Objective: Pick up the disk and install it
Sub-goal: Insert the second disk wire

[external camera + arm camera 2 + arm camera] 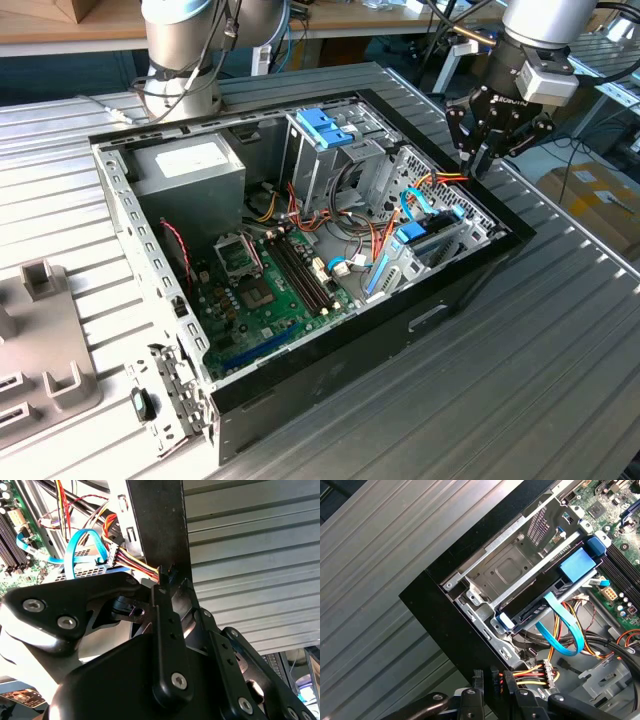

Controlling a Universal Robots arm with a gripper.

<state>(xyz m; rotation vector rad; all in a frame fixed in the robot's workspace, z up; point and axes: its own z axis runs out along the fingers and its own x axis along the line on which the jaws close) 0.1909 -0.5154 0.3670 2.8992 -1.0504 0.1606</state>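
Note:
The disk (428,240) lies slotted in the lower drive bay at the open computer case's front right, its blue rail end (577,565) and dark edge (540,611) showing. A light blue data cable (560,630) loops up to its rear edge. My gripper (478,160) hovers over the case's right rim, beside the bay. In both wrist views its fingertips (478,681) are part open at the end of some yellow, red and black wires (135,565), just off the black case wall (165,525).
The case (470,290) lies open on a ribbed metal table (560,380). Inside are a motherboard (265,290), a grey power-supply box (190,165) and a tall metal cage with a blue top (325,130). A grey fixture (40,340) sits at the exterior view's left.

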